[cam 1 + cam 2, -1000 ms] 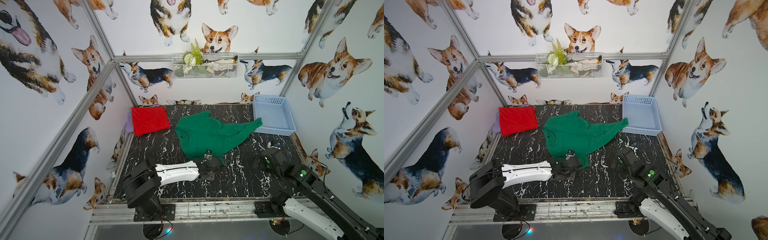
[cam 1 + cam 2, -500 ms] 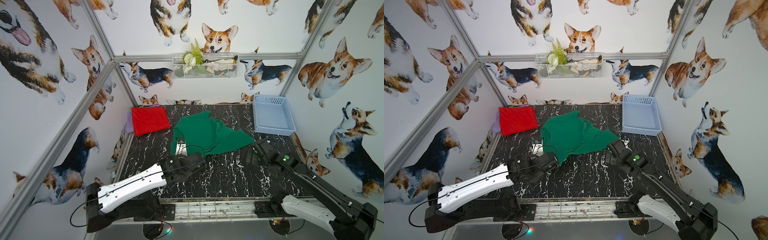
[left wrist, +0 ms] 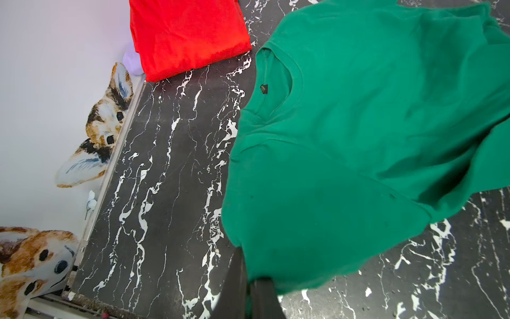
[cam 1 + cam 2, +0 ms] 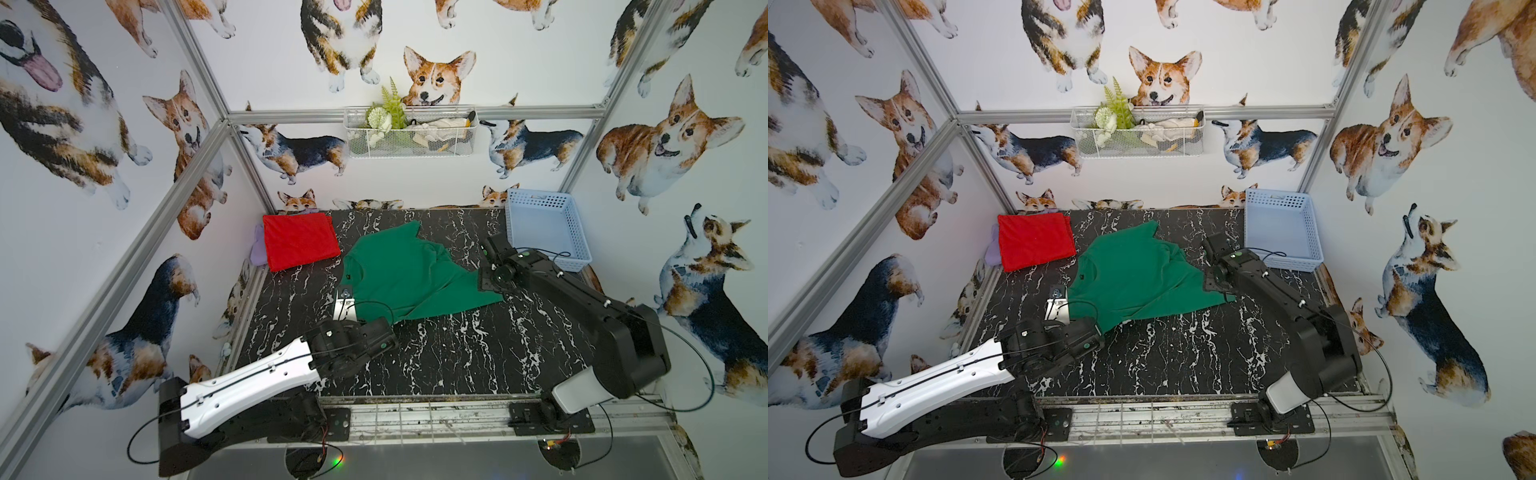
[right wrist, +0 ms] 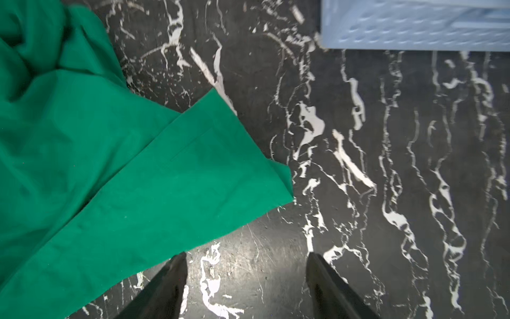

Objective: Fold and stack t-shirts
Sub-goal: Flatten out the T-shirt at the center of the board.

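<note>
A dark green t-shirt (image 4: 407,274) (image 4: 1133,278) lies spread and rumpled mid-table. My left gripper (image 3: 252,279) is shut on its near edge, and the cloth (image 3: 358,124) drapes away from the pinch. In both top views that gripper (image 4: 392,328) (image 4: 1100,328) sits at the shirt's near sleeve. A bright red t-shirt (image 4: 299,241) (image 4: 1036,241) (image 3: 187,33) lies folded at the back left. My right gripper (image 5: 245,262) (image 4: 492,249) is open above the green shirt's right corner (image 5: 110,165), holding nothing.
A pale blue perforated basket (image 4: 544,232) (image 4: 1281,232) (image 5: 414,27) stands at the back right, close behind my right gripper. A purple cloth (image 4: 257,249) peeks from under the red shirt. A wire basket (image 4: 409,137) hangs on the back wall.
The green shirt has been lifted at its near edge by my left gripper. My right arm has reached forward to the shirt's right corner, and its jaws have narrowed a little.
</note>
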Robot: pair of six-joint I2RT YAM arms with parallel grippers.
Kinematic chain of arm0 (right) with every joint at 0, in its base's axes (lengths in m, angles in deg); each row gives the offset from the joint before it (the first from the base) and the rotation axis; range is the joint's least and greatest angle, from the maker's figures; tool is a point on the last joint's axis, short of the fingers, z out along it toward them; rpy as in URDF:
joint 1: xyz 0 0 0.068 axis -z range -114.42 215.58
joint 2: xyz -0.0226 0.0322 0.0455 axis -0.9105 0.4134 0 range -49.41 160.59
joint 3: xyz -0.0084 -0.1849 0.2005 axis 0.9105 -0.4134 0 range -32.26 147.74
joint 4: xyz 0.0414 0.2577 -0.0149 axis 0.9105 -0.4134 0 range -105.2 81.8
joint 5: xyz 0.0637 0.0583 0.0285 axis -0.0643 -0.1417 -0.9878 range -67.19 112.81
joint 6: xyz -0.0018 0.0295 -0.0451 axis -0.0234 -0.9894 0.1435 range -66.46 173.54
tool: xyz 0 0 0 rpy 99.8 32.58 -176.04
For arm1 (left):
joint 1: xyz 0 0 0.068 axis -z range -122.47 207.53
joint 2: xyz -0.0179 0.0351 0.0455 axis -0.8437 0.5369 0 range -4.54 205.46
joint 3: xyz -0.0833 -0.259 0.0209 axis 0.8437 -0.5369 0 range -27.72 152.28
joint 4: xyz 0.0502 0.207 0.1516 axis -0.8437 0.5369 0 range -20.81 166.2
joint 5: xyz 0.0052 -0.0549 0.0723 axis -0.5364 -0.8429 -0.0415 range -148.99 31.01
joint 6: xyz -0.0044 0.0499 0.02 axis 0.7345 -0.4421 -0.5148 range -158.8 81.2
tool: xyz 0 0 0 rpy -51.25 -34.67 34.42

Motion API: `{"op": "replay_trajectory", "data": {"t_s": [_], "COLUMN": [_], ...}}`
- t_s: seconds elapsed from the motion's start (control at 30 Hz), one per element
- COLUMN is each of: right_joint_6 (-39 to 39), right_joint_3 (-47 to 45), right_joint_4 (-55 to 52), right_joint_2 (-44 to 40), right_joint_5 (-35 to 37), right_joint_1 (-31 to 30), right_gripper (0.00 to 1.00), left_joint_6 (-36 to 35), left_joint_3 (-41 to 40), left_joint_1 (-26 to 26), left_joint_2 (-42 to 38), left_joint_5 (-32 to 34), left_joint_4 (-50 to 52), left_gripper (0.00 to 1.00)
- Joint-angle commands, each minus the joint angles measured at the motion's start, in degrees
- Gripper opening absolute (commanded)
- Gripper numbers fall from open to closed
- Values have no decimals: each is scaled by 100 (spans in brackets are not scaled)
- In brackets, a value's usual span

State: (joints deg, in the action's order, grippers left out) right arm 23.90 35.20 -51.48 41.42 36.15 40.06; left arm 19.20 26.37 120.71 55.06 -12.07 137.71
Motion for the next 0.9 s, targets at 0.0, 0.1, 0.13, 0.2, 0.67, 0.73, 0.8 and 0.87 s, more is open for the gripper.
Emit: {"op": "replay_trajectory", "data": {"t_s": [0.0, 0.1, 0.13, 0.2, 0.67, 0.73, 0.8, 0.87], "right_joint_6": [277, 383, 429, 515, 780, 776, 751, 737], "right_joint_3": [345, 763, 921, 1200, 2523, 2618, 2610, 2589], "right_joint_4": [260, 268, 253, 197, -260, -310, -288, -272], "right_joint_2": [652, 1279, 1484, 1833, 3026, 3147, 3204, 3239], "right_joint_5": [-513, -711, -774, -878, -1075, -1097, -1097, -1080], "right_joint_1": [245, 490, 559, 655, 699, 699, 704, 706], "right_gripper": [65, 64, 64, 64, 52, 49, 47, 45], "left_joint_6": [-90, -139, -147, -177, -204, -187, -177, -174], "left_joint_3": [-80, -142, -154, -183, -331, -358, -382, -414], "left_joint_1": [-7, -5, -7, -7, -7, -7, -3, -7], "left_joint_2": [117, 223, 233, 222, 351, 319, 262, 192], "left_joint_5": [-107, -174, -183, -209, -218, -218, -218, -218], "left_joint_4": [-322, -447, -485, -556, -681, -655, -630, -628], "left_gripper": [0, 0, 0, 0, 0, 0, 0, 0]}}
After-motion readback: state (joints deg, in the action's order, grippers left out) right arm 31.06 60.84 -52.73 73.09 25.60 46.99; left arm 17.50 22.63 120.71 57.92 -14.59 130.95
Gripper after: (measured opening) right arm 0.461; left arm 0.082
